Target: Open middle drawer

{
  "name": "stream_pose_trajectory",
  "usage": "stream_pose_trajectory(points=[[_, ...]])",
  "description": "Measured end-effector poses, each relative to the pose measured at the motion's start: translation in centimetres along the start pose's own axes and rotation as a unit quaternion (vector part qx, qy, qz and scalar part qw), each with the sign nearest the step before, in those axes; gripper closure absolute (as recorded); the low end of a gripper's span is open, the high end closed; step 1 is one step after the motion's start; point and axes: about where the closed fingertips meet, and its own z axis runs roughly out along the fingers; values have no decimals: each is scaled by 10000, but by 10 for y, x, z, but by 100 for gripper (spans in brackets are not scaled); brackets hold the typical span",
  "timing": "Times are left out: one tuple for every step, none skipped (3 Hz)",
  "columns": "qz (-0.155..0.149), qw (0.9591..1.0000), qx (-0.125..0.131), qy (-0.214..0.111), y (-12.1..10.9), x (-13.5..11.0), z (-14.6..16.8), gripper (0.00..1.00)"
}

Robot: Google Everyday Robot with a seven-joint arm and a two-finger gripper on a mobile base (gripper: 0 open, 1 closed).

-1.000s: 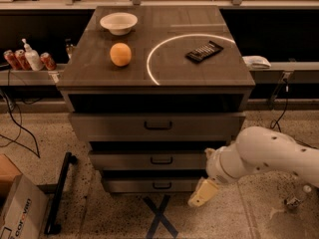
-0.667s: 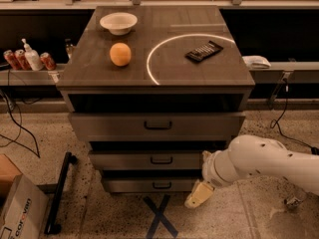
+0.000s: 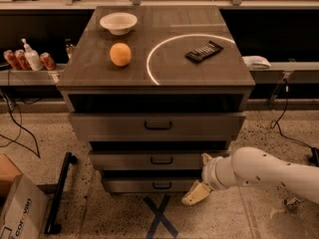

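Down at the bottom edge of the frame, a blue tape cross (image 3: 158, 219) marks the speckled floor in front of the cabinet. A cardboard box (image 3: 19, 214) sits in the lower left corner, with a black bar (image 3: 60, 193) lying just beside it. From the lower right, the white arm (image 3: 271, 173) reaches in toward the centre. Its gripper (image 3: 199, 178) hangs low at the right end of the drawer stack. The jaws stand apart, one tan finger (image 3: 194, 195) pointing down toward the floor and the other up by the middle drawer's right corner, and they grip nothing.

Just past the gripper comes the bottom drawer (image 3: 129, 185), the narrowest front. Above it, the middle drawer (image 3: 124, 161) lies in the centre of the frame's lower half. Its small black handle (image 3: 161, 160) is left of the gripper and apart from it. Higher up is the top drawer (image 3: 109, 127), the widest, with a dark gap above it.

On the cabinet top (image 3: 99, 73), a white arc (image 3: 152, 66) curves across the right half. An orange (image 3: 120, 54) rests left of the arc, and a black snack bar lies inside it. Farther back, at upper left, stands a white bowl (image 3: 118, 22). At the far left edge, a shelf (image 3: 30, 76) carries red cans (image 3: 15, 59) and a white pump bottle (image 3: 32, 58).
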Motion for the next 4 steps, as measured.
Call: stream_pose_trajectory(points=[[138,9993,-14,-351,-14,3,19,0],[317,9976,-17,-615,-29,7,34,0],[424,9958,-28,-813,-46,10,45,0],[485,9945,-82,-926,-62,10,56,0]])
